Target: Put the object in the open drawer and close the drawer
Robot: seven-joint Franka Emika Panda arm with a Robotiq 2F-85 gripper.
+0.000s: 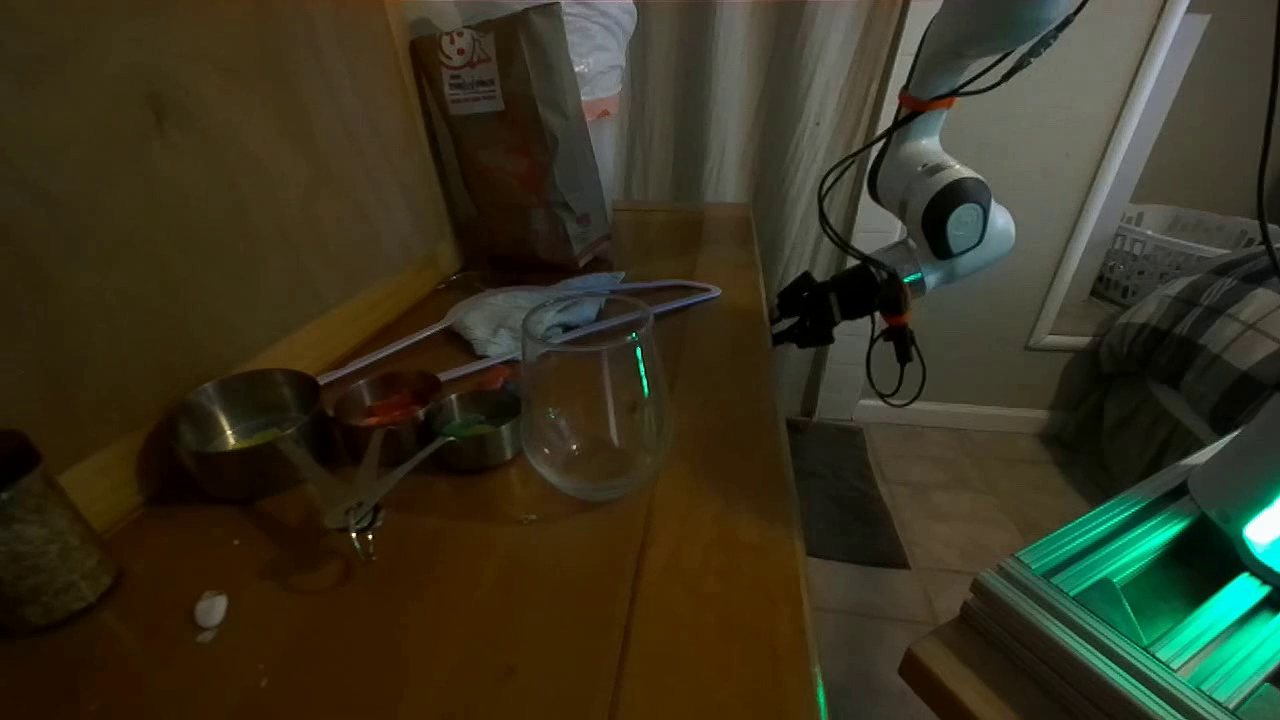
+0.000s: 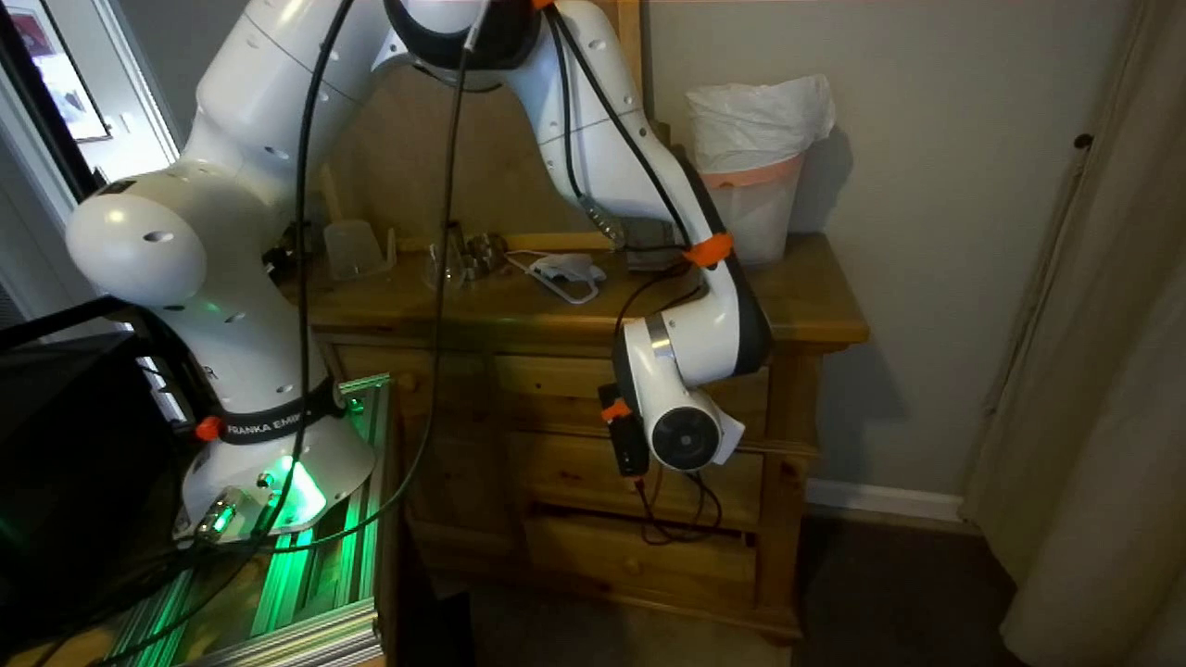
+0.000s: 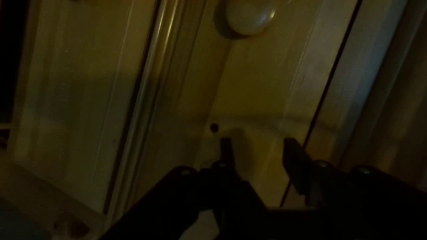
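My gripper point(image 3: 257, 141) is open and empty in the wrist view, in front of an upper drawer front with a round knob point(image 3: 250, 16). I cannot tell if the fingertips touch the wood. In an exterior view the gripper point(image 1: 785, 318) is below the dresser's top, just off its edge. In an exterior view, the bottom drawer point(image 2: 639, 560) of the brown wooden dresser point(image 2: 788, 547) shows a dark gap above its front and looks partly open. The gripper is above it, hidden behind the wrist there. The small silvery-green can is on the dresser top.
On the dresser top stand a clear glass point(image 1: 597, 420), metal measuring cups point(image 1: 245, 430), a hanger point(image 1: 690, 292) with a pale cloth point(image 1: 530, 315), a paper bag point(image 1: 520, 150) and a dark-topped silvery-green can point(image 1: 50, 550). A lined bin point(image 2: 755, 195) stands at the dresser's end.
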